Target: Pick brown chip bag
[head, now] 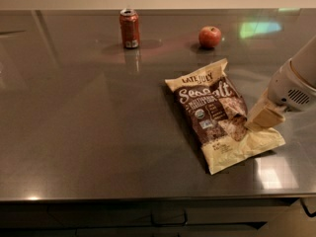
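Observation:
The brown chip bag (217, 115) lies flat on the dark counter (89, 132) at centre right. It has a dark brown middle, cream ends and white "Sea Salt" lettering. My gripper (262, 117) comes in from the right edge on a white arm (296, 85). Its cream tip rests on or just above the bag's right edge, near the lower cream end. The bag is flat on the counter, not lifted.
A red soda can (130, 28) stands upright at the back, left of centre. A red apple (210, 36) sits at the back, behind the bag. The counter's front edge (148, 199) runs along the bottom, with dark cabinet fronts below.

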### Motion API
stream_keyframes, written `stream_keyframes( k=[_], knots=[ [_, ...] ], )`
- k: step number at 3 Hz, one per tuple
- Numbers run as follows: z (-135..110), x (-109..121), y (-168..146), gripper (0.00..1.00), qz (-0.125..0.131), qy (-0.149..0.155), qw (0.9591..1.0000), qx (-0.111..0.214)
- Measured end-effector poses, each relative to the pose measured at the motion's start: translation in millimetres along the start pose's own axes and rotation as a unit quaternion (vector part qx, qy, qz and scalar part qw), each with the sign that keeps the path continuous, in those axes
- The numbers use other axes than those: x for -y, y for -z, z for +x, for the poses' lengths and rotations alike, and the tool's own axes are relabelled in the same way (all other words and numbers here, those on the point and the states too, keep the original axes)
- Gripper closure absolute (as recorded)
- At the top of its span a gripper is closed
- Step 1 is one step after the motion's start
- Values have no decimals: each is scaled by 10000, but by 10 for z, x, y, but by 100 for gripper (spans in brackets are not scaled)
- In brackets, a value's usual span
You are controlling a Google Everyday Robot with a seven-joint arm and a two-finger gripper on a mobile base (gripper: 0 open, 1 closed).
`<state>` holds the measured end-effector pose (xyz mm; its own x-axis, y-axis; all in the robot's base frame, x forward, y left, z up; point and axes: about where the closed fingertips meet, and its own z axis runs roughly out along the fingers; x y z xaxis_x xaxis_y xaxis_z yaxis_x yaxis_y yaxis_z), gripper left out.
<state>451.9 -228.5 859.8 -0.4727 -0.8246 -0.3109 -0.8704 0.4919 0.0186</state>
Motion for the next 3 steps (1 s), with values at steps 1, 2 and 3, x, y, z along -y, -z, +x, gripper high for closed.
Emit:
stream_keyframes(
  k=[1,2,3],
  knots=[
    [-65,27,104,100,20,-17,10000,8],
    [-160,37,208,100,4,3,10000,9],
    [-319,45,368,100,-68,102,9999,79]
  ],
)
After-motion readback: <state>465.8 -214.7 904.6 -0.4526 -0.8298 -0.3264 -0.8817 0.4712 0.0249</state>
